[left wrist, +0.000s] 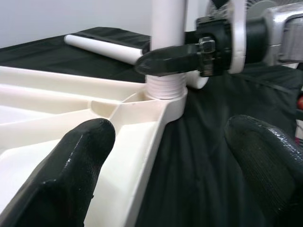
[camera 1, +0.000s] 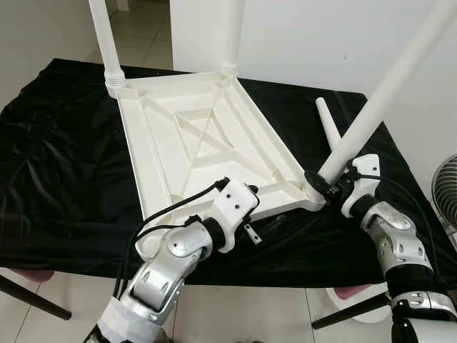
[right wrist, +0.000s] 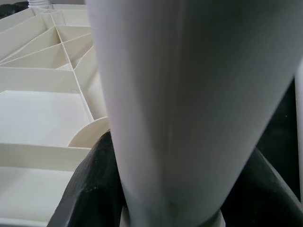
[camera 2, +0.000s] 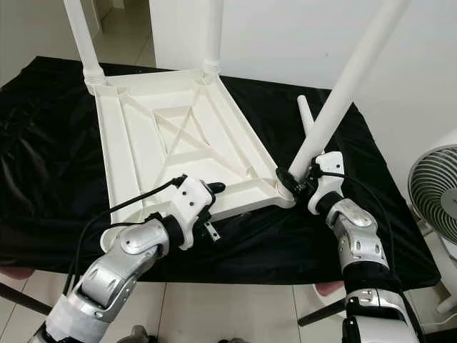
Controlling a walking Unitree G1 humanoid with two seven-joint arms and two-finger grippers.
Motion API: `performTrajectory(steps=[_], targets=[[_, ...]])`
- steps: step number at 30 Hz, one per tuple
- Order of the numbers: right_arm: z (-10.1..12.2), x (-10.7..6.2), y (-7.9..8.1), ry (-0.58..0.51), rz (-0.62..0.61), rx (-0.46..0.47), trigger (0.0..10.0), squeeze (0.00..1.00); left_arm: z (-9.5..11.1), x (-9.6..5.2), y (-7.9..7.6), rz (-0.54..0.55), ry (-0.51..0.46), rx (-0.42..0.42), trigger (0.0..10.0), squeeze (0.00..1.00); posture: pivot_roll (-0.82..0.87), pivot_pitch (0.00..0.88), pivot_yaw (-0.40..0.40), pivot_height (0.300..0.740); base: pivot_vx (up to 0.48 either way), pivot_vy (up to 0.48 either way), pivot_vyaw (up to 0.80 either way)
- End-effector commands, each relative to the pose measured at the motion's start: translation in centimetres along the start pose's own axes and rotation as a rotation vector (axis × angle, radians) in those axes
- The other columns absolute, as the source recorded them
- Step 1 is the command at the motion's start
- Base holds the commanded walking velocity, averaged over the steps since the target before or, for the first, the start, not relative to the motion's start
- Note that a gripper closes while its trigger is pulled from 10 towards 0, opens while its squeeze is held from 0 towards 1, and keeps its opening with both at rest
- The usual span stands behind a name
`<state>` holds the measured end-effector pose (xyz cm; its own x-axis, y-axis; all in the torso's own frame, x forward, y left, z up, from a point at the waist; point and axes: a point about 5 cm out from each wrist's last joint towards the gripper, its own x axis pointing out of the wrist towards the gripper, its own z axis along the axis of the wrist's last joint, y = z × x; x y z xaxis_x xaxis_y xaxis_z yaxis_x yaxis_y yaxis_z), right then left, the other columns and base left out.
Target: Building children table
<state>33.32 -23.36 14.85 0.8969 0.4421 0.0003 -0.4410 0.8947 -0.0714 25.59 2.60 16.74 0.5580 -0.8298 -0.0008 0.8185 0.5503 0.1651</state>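
The white plastic tabletop (camera 1: 200,136) lies upside down on a black cloth (camera 1: 64,179). Upright legs stand in its far left corner (camera 1: 107,43) and far right corner (camera 1: 234,36). My right gripper (camera 1: 325,182) is shut on a third white leg (camera 1: 385,93) near its threaded base, which sits tilted in the near right corner socket (left wrist: 163,90). My left gripper (left wrist: 175,137) is open astride the tabletop's near rim, one finger (left wrist: 90,151) inside the tray and the other over the cloth. A fourth leg (camera 1: 328,125) lies loose on the cloth beyond the right gripper.
A white wall stands behind the table. A floor fan (camera 2: 435,186) stands at the right, close to my right arm. Tiled floor shows below the table's front edge, with dark chair legs (camera 1: 32,296) under it.
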Motion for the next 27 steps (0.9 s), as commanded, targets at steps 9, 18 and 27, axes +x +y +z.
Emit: performTrajectory(steps=[9, 18, 27], targets=[[-1.0, 0.6, 1.7, 0.012, -0.033, 0.078, 0.0, 0.00, -0.4, 0.5, -0.3, -0.007, 0.026, -0.004, 10.0, 0.00, 0.10, 0.078, -0.061, 0.740, 0.000, 0.000, 0.00], [-1.9, 1.8, 5.0, -0.019, -0.245, 0.198, 0.0, 0.00, -0.6, 0.8, -0.2, -0.002, 0.026, -0.033, 10.0, 0.00, 0.09, 0.079, -0.071, 0.740, 0.000, 0.000, 0.00], [-2.1, 2.4, 7.5, 0.004, -0.532, 0.213, 0.0, 0.00, -0.8, 0.9, 0.1, 0.012, 0.032, -0.043, 10.0, 0.00, 0.09, 0.067, -0.064, 0.740, 0.000, 0.000, 0.00]])
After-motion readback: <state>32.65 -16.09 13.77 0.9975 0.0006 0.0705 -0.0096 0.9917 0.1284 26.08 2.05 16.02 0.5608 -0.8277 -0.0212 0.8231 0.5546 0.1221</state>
